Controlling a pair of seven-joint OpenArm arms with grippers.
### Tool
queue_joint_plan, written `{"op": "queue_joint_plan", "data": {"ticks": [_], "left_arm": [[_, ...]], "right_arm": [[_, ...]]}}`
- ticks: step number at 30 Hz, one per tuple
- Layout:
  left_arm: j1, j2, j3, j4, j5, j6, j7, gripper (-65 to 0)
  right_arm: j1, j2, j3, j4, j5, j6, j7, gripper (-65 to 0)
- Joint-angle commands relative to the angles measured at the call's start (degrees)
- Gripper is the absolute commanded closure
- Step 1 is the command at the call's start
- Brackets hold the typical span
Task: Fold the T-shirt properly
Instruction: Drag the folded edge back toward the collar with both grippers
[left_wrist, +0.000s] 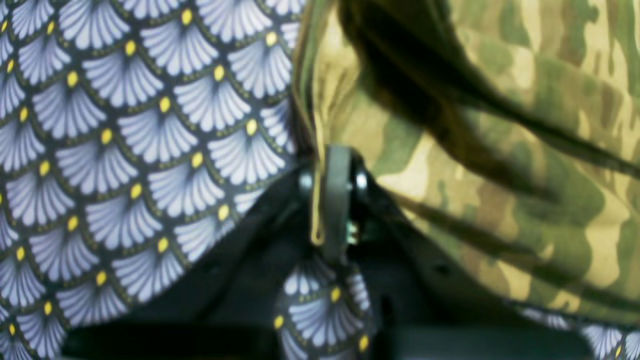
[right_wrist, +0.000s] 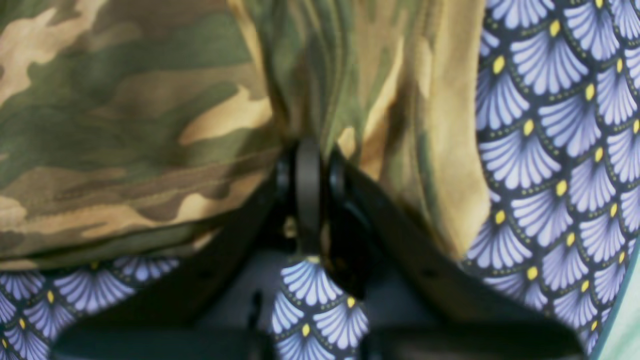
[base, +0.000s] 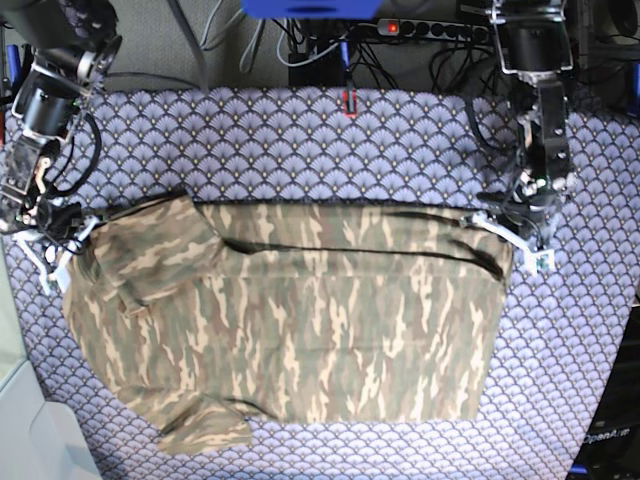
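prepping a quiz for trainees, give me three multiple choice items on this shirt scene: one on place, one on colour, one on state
1. Where does the T-shirt lie?
A. on a patterned cloth
B. in a basket
C. on a hanger

2. What print is the T-shirt?
A. plain red
B. green and tan camouflage
C. blue stripes

3. How are the left gripper and right gripper?
A. both wide open, clear of the shirt
B. one open
C. both shut on the shirt's edge

Key: 1 A, the fan-scale cloth surrounds it; 2 B, olive, tan and cream streaks; 3 C, fabric sits pinched at each.

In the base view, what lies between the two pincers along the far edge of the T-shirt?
In the base view, only the T-shirt spans from the right pincer to the left pincer, lying on the patterned cloth.
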Motion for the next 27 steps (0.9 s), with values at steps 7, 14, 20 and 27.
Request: {"op": "queue_joint_plan", "data": {"ticks": [7,14,20,27], "left_arm": [[2.52,-0.4,-0.12,9.87,0.36,0.18,7.24,-0.6],[5.6,-0.93,-0.12,14.7,0.54,0.18,9.09,-0.6],[12.72,-2.07,-1.96,20.24,0.45,0.27,9.09,-0.6],[19.84,-2.07,-4.69,25.25,0.45,0.27,9.09,-0.6]], "right_arm": [[-4.52,0.18,0.3,3.86,-4.13,-0.27,-5.12,0.0],[-13.75,-2.9,2.05,21.44,-4.13,-0.27,-8.72,0.0],[-19.03,-3.52,2.05,27.33,-4.13,-0.27,-12.15,0.0],[-23.86,-5.19,2.14,29.88,-4.13,-0.27,-11.89,0.0]]}}
